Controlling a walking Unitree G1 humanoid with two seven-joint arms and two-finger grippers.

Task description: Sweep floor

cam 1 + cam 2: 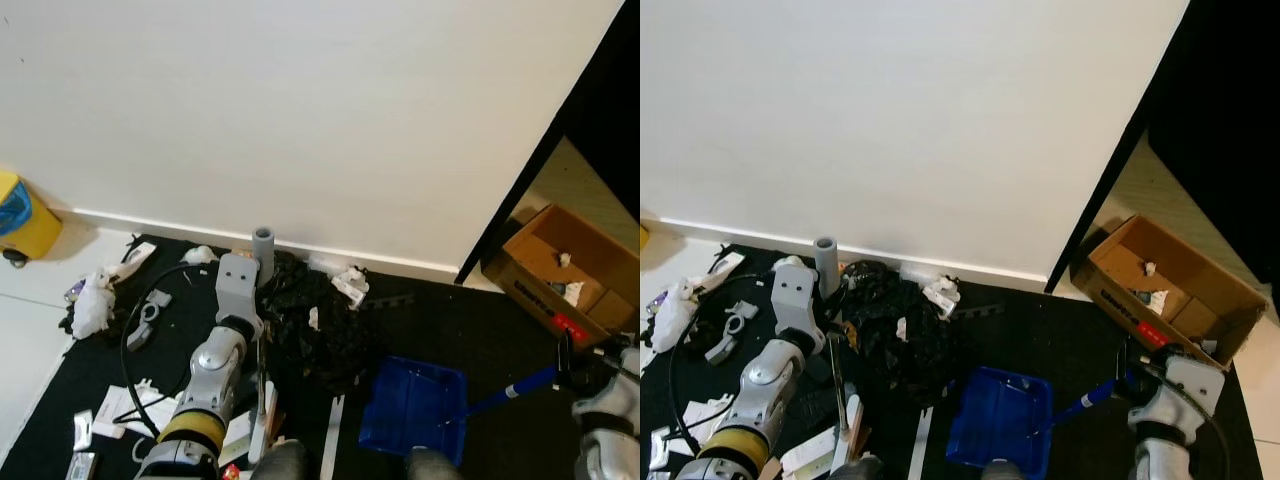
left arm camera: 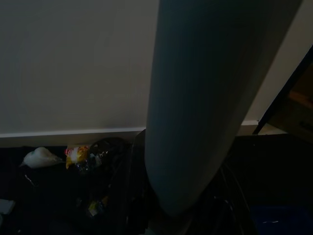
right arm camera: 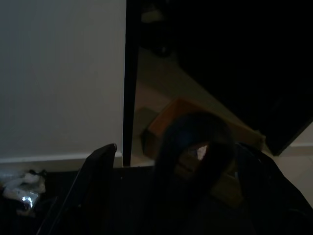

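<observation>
One tool held: our left gripper [image 1: 258, 262] grips the broom handle [image 1: 263, 243], right gripper [image 1: 1137, 378] is open around the handle of the dustpan [image 1: 415, 405]; we should sweep the debris pile [image 1: 315, 325] beside the broom toward it.

Black floor mat [image 1: 470, 335] w/ blue dustpan [image 1: 415, 405], black rubbish pile [image 1: 318, 325], papers [image 1: 120, 408].
</observation>
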